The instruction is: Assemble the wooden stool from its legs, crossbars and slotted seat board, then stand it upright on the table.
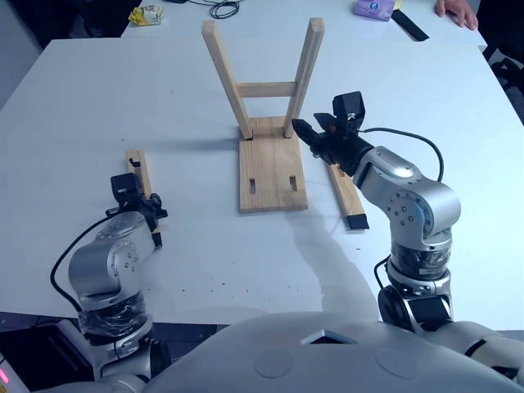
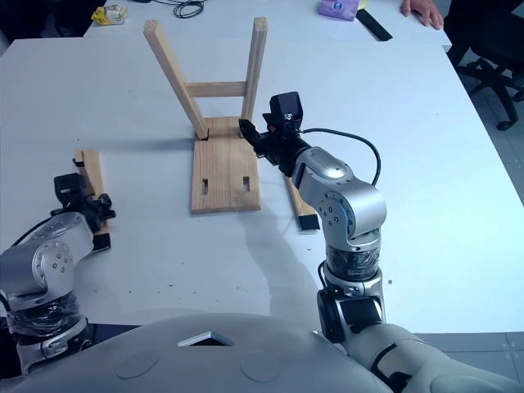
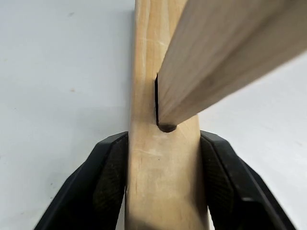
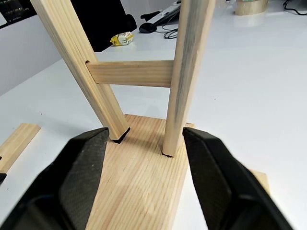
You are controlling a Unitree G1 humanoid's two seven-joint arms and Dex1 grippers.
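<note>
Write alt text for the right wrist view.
A leaning leg and a straighter leg, joined by a crossbar, stand in slots of the seat board. The open right gripper faces them; the board lies flat on the white table.

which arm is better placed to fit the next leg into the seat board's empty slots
Left, probably: the left gripper is shut on a leg with a crossbar fitted into it. The right gripper is open and empty at the base of the standing legs.
</note>
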